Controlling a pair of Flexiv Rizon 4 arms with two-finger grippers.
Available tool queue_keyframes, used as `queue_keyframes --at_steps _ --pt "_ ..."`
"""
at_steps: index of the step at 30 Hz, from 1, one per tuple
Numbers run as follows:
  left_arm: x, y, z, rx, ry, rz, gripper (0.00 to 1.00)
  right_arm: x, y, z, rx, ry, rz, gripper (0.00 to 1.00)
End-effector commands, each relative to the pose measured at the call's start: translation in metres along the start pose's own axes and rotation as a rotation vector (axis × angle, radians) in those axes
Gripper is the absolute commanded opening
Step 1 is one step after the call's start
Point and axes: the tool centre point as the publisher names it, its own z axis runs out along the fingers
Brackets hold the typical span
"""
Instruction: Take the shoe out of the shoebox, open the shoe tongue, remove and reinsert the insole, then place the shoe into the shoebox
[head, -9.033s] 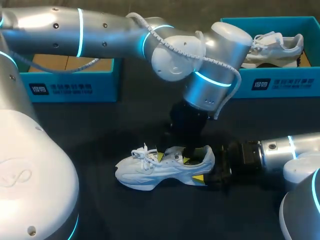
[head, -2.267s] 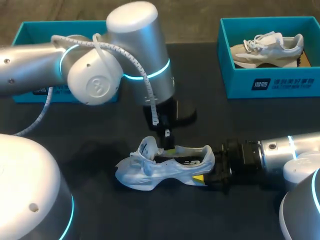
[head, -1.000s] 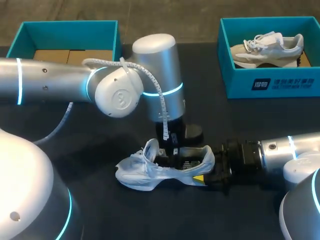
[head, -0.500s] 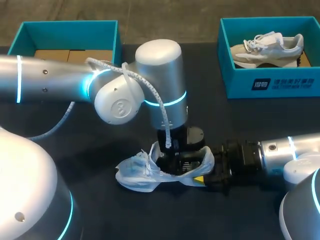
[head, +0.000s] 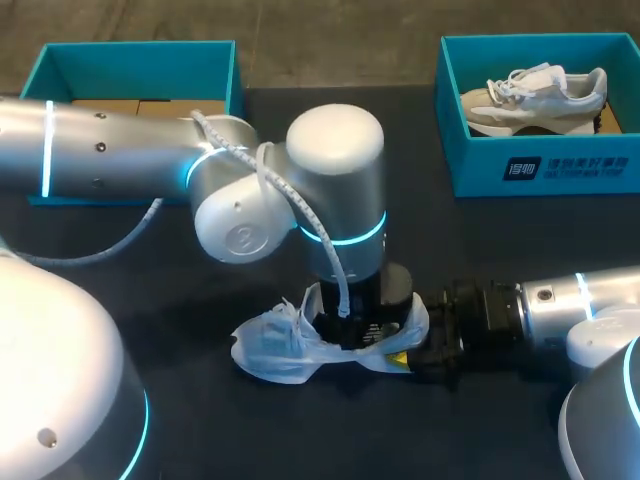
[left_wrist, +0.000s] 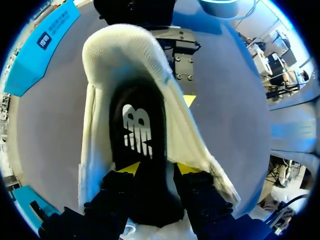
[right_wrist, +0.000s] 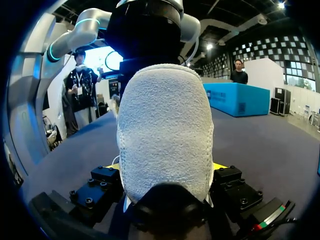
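Note:
A white shoe (head: 265, 345) lies on its sole mid-table, toe to the left, its tongue pulled up. My right gripper (head: 405, 347) comes in from the right and is shut on the heel. In the right wrist view the heel (right_wrist: 165, 125) fills the space between both fingers of my right gripper (right_wrist: 167, 166). My left arm (head: 335, 215) stands straight over the shoe's mouth and hides its own fingers in the head view. In the left wrist view my left gripper (left_wrist: 158, 168) is open inside the shoe, its yellow tips just above the black insole (left_wrist: 137, 130).
An open teal shoebox (head: 140, 60) with a cardboard floor stands at the back left. At the back right, another teal shoebox (head: 540, 165) holds a second white shoe (head: 535, 95). The table is dark cloth.
My left arm has shifted right and lowered, so its gripper has dropped from just above the shoe into its mouth. The right gripper and the heel have stayed put.

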Motion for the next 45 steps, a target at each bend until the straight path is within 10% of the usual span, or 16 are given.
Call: queue_keyframes --at_steps 1,9,14,45 --pt "0.001 -0.006 0.007 -0.037 -0.052 -0.01 0.41 -0.001 0.001 0.0 0.002 -0.002 0.001 0.0" --pt "-0.014 -0.001 0.01 -0.072 -0.138 -0.055 0.33 -0.001 0.001 0.0 0.002 -0.002 0.001 0.0" --pt "-0.021 0.003 0.003 -0.076 -0.162 -0.065 0.0 -0.001 0.001 0.0 0.002 -0.002 0.001 0.0" --pt "-0.015 0.024 -0.032 0.286 0.075 -0.017 0.0 -0.001 0.001 0.0 0.002 -0.002 0.001 0.0"
